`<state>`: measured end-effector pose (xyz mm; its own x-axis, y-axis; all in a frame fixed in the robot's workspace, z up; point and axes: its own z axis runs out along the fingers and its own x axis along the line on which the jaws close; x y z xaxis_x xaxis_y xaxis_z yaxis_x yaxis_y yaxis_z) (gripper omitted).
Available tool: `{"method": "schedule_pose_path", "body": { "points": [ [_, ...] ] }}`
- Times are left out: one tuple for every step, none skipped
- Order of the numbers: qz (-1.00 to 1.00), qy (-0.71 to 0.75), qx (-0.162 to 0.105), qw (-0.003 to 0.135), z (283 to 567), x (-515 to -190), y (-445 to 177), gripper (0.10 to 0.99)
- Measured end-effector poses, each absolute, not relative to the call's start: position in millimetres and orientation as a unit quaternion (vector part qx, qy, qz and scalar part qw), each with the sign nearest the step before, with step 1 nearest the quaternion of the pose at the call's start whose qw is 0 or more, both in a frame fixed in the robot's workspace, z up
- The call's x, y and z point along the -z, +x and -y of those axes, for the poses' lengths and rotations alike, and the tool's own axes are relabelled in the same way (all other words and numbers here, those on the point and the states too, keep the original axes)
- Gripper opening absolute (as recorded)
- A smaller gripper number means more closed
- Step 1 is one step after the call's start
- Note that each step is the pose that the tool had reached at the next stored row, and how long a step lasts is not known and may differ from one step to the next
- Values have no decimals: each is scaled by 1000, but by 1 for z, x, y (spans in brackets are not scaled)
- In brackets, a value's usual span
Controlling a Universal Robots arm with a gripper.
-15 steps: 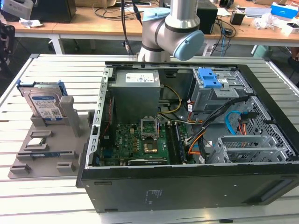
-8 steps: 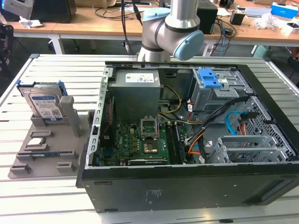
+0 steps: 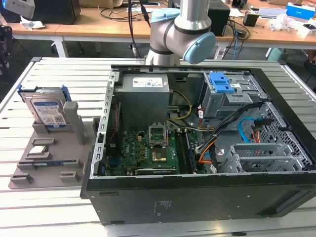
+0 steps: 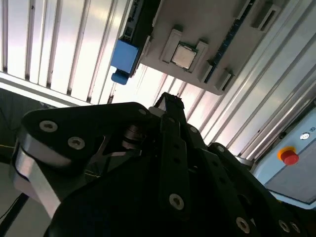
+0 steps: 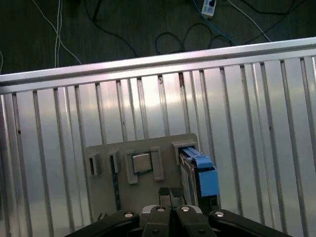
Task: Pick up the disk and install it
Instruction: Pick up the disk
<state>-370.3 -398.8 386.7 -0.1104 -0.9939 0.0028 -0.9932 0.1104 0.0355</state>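
Disk (image 3: pixel 47 109) stands upright in grey holder (image 3: pixel 74 121), exterior view's left. Gripper (image 5: pixel 170 192) fingers pressed together, holding nothing.

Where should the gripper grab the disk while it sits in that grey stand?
Probably the exposed upper part, jaws across the two flat faces, coming down from above. The disk stands on edge in the grey stand, so its lower edge sits in the slot and the top is free.
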Motion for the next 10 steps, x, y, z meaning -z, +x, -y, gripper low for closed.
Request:
{"method": "schedule_pose_path", "body": {
  "points": [
    [740,672,12,13,399,-387,-370,106],
    [736,677,12,13,399,-387,-370,106],
    [733,680,12,13,399,-387,-370,106],
    [727,687,12,13,399,-387,-370,106],
    [724,690,12,13,399,-387,-370,106],
    [721,693,12,13,399,-387,-370,106],
    [717,697,12,13,399,-387,-370,106],
    [713,701,12,13,399,-387,-370,106],
    [710,704,12,14,399,-387,-370,106],
    [707,707,12,14,399,-387,-370,106]
  ]
}}
